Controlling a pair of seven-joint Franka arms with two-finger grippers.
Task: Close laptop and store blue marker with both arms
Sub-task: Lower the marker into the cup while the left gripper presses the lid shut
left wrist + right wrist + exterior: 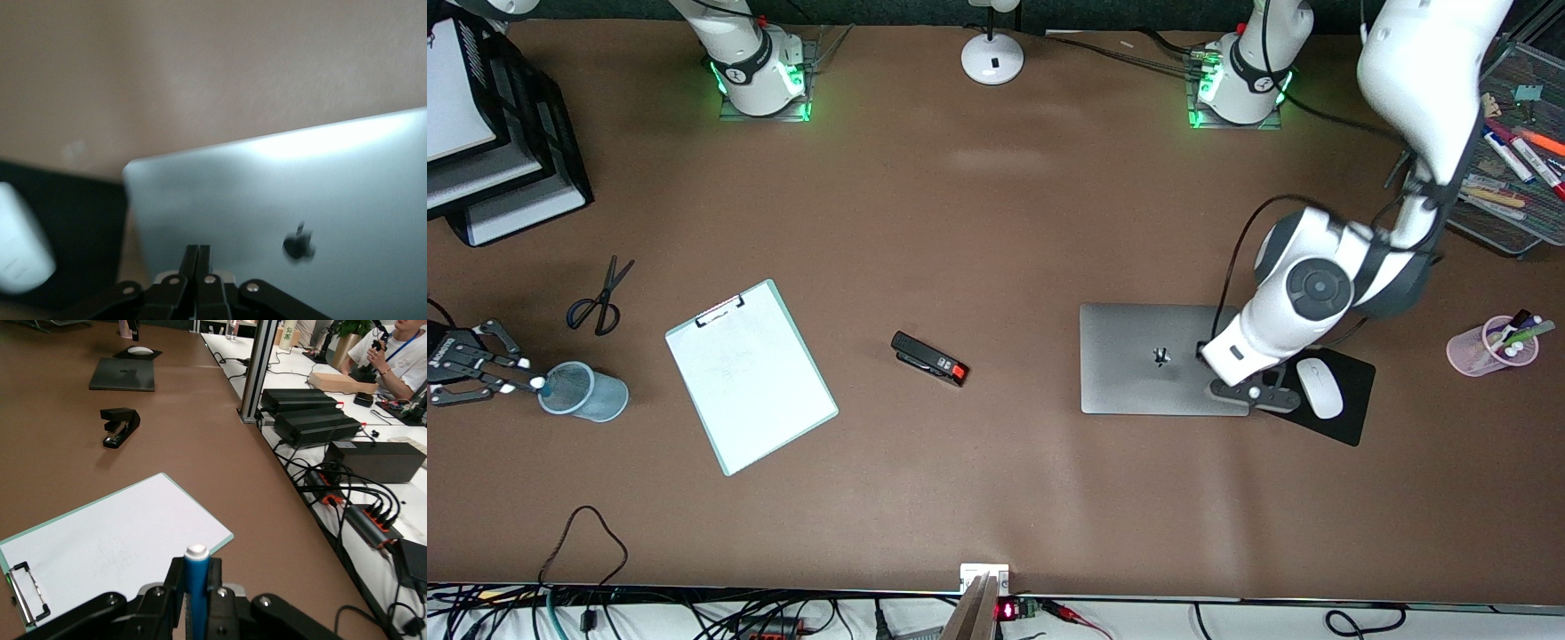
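Note:
The laptop (pixel 1138 378) lies closed, silver lid up, toward the left arm's end of the table; its apple logo shows in the left wrist view on the lid (pixel 300 193). My left gripper (pixel 1249 393) is shut and empty just over the lid's edge beside the mouse pad, its fingers (pixel 191 260) pressed together. My right gripper (pixel 527 380) is at the right arm's end, shut on the blue marker (pixel 196 580). The marker's white end (pixel 539 383) is at the rim of a translucent blue cup (pixel 591 396).
Between the cup and the laptop lie a white clipboard (pixel 749 376) and a black stapler (pixel 929 358); scissors lie near the cup. A white mouse (pixel 1319 388) sits on a black mouse pad (pixel 1352 422). A pink pen cup (pixel 1476 351), a mesh marker tray (pixel 1516 231) and stacked paper trays (pixel 489 133) stand at the table's ends.

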